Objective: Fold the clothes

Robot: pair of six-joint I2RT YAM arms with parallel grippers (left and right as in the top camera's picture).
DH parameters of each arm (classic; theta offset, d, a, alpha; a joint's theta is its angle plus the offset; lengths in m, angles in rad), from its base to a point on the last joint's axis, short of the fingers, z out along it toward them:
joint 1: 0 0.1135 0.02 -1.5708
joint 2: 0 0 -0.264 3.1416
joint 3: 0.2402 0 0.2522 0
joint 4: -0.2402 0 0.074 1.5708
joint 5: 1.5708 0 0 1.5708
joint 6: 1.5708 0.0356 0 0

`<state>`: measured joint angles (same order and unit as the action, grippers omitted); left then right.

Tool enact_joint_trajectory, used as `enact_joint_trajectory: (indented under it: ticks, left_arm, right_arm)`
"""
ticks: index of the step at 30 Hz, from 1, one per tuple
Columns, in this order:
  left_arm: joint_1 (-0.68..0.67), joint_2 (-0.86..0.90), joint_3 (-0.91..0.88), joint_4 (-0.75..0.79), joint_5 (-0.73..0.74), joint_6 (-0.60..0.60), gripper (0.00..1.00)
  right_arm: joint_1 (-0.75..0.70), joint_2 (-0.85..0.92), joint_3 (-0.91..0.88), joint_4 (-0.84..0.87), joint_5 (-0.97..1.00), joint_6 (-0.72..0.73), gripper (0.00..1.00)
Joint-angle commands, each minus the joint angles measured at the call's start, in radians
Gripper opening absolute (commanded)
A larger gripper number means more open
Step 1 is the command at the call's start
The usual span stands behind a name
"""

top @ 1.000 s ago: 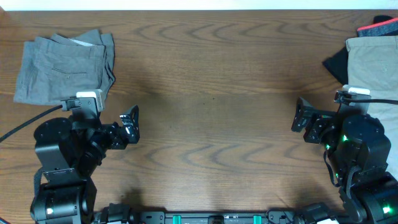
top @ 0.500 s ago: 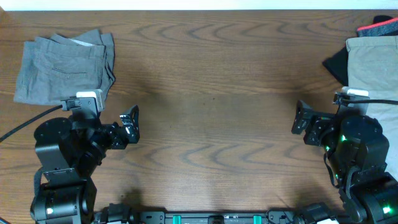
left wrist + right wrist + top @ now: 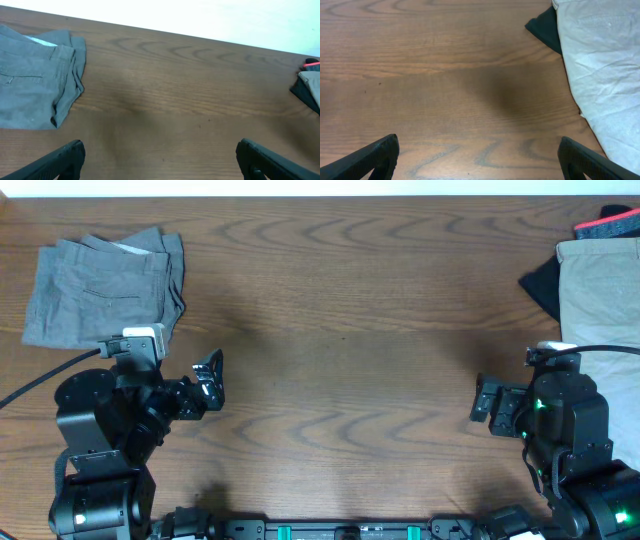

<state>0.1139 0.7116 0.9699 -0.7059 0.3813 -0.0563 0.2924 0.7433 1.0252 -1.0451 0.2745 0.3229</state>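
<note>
The grey shorts (image 3: pixel 100 285) lie folded at the table's far left, waistband and back pocket facing up; they also show in the left wrist view as grey shorts (image 3: pixel 35 75). A tan garment (image 3: pixel 600 290) lies spread at the far right, seen close as pale cloth (image 3: pixel 605 65). My left gripper (image 3: pixel 208 380) hovers open in front of and to the right of the shorts, and nothing sits between its fingers (image 3: pixel 65 157). My right gripper (image 3: pixel 487 400) is open over bare wood, left of the tan garment, touching nothing.
A dark garment (image 3: pixel 542 283) pokes out from under the tan one's left edge. A red and dark item (image 3: pixel 610 225) sits at the far right corner. A black cable (image 3: pixel 40 375) trails off the left arm. Bare wooden table (image 3: pixel 340 330) spans the middle.
My right arm has drawn back toward the table's front edge, gripper still open. The left arm and the clothes have not moved.
</note>
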Motion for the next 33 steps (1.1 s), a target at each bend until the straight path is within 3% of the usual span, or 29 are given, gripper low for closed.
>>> enact_joint_trajectory:
  ticks: [1, 9, 22, 27, 33]
  left_arm:
    - [-0.004, 0.001, -0.005, 0.004, -0.008, -0.012, 0.98]
    - [-0.004, 0.001, -0.005, 0.004, -0.008, -0.012, 0.98]
    - [-0.004, 0.001, -0.005, 0.004, -0.008, -0.012, 0.98]
    - [-0.004, 0.001, -0.005, 0.004, -0.008, -0.012, 0.98]
    - [-0.004, 0.001, -0.005, 0.004, -0.008, -0.012, 0.98]
  right_arm:
    - [0.007, -0.005, -0.005, 0.009, 0.025, 0.013, 0.99]
    - [-0.092, -0.123, -0.194, 0.217, -0.036, -0.018, 0.99]
    - [-0.246, -0.469, -0.842, 0.825, -0.295, -0.084, 0.99]
    - [-0.248, -0.552, -0.970, 0.982, -0.309, -0.084, 0.99]
    - [-0.281, -0.621, -1.020, 1.034, -0.313, -0.068, 0.99]
